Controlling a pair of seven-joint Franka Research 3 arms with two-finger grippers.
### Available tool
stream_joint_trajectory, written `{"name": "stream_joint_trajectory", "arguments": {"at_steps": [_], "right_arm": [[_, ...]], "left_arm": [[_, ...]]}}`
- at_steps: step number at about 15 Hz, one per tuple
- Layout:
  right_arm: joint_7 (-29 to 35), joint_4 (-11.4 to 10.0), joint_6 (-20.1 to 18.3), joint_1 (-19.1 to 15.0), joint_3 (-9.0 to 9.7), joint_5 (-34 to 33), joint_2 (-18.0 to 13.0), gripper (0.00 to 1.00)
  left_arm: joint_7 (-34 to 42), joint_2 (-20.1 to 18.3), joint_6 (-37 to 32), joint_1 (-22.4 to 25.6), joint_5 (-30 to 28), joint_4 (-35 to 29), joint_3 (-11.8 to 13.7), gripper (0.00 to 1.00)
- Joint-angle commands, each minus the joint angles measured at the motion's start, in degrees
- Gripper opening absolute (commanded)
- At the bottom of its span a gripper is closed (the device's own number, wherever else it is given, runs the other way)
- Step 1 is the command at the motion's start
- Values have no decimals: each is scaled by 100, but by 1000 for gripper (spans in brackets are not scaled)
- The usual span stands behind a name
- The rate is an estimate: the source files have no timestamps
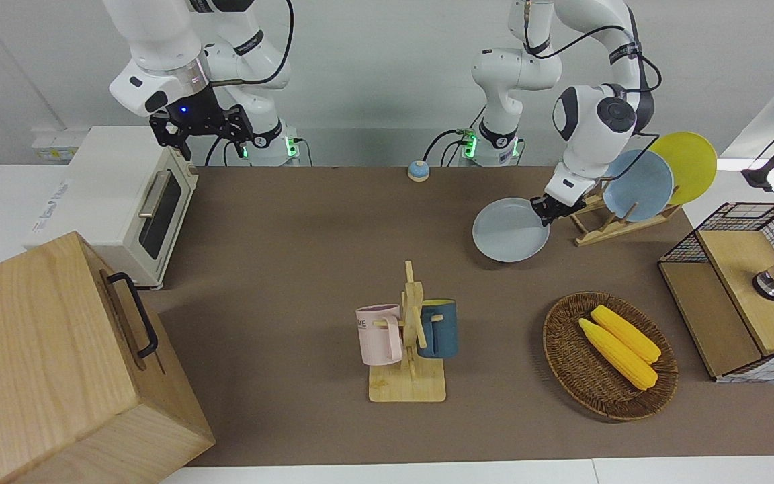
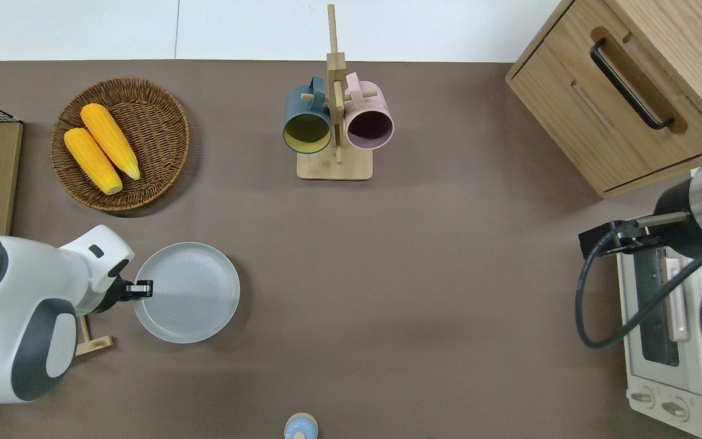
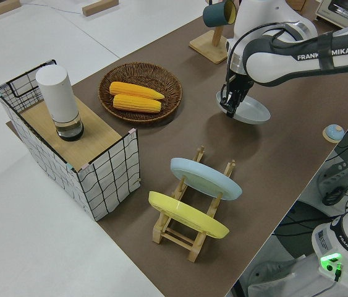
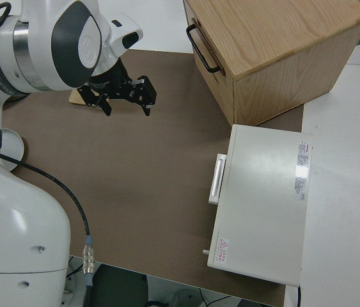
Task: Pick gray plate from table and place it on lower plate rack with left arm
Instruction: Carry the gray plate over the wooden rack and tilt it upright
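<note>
Left arm (image 1: 595, 121) bent down, gripper (image 1: 547, 210) clamped on plate (image 1: 509, 230) rim — plate tilted beside rack (image 1: 605, 222). Right arm parked, fingers apart.

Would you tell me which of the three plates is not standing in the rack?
The gray plate: the left gripper is shut on its rim, tilted off the table. The light blue plate and yellow plate lean in the lower plate rack.

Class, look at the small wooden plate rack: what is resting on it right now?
The plate rack holds a light blue plate and a yellow plate, both leaning in its slots. The plates cover part of the rails.
</note>
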Motion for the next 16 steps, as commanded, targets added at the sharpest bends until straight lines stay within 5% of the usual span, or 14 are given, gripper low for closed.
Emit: {"name": "stream_joint_trajectory", "arguments": {"at_steps": [1,10,16], "right_arm": [[68,42,-62,-133,121,-37,-12,983],[68,42,-62,-133,121,-37,-12,983],[68,42,-62,-133,121,-37,-12,983]], "left_arm": [[-21,9,-897,-36,-67,730,44,0],[-354,9,-1892,-27,142,1531,79,0],[-600,27,-2603,-80,1818,1883,-113,0]]}}
